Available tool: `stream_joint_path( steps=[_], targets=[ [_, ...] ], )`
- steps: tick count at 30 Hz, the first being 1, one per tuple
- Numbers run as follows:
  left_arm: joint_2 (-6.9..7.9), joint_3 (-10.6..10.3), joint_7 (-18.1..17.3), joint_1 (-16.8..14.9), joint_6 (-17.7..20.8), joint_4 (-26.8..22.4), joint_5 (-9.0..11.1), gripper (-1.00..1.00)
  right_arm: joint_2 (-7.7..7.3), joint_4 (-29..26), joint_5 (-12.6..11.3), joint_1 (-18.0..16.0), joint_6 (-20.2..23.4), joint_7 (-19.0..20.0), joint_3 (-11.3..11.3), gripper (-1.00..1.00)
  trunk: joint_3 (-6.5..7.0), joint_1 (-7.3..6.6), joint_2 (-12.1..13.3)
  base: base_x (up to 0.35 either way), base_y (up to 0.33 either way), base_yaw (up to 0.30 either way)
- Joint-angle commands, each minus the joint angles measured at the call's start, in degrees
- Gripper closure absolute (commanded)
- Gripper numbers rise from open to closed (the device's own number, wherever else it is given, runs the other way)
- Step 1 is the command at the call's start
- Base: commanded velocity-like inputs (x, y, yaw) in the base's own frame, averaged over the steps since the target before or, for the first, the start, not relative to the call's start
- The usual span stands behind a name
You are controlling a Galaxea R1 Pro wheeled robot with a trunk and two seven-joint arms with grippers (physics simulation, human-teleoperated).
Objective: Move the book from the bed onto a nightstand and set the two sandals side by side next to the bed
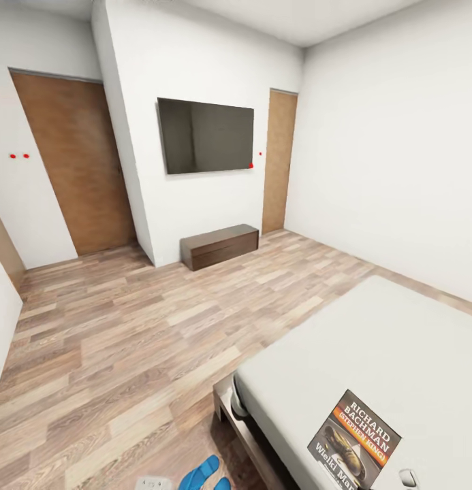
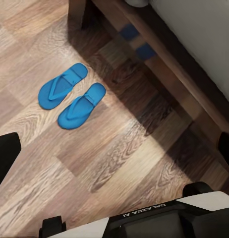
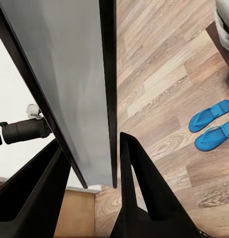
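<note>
Two blue sandals [image 2: 70,97] already lie side by side on the plank floor beside the bed [image 1: 372,347], while my right gripper [image 3: 92,163] grips the Bachman book [image 1: 355,441] over the mattress, nightstand placement pending; left gripper's state I cannot tell.

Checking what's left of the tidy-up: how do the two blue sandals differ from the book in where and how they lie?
The two sandals lie on the wood floor beside the bed frame; the book is held up in my right gripper. The sandals are plain bright blue; the book has a dark cover with an orange band and white lettering. The sandals are a pair, side by side; the book is single. Both sandals lie flat, untouched by any end effector.
</note>
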Motion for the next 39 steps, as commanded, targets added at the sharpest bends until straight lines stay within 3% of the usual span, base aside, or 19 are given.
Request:
stream_joint_path(
  steps=[1, 39],
  targets=[
    [0.00, 0.49, -0.12, -0.07, -0.22, 0.08, -0.59, -1.00, 0.00, -0.03, 0.10, -0.03, 0.22, 0.21, -0.40, 1.00, -0.11, 0.03, -0.11, 0.000, 0.000, 0.290],
    [0.00, 0.49, -0.12, -0.07, -0.22, 0.08, -0.59, -1.00, 0.00, -0.03, 0.10, -0.03, 0.22, 0.21, -0.36, 1.00, -0.11, 0.03, -0.11, 0.000, 0.000, 0.290]
  ],
)
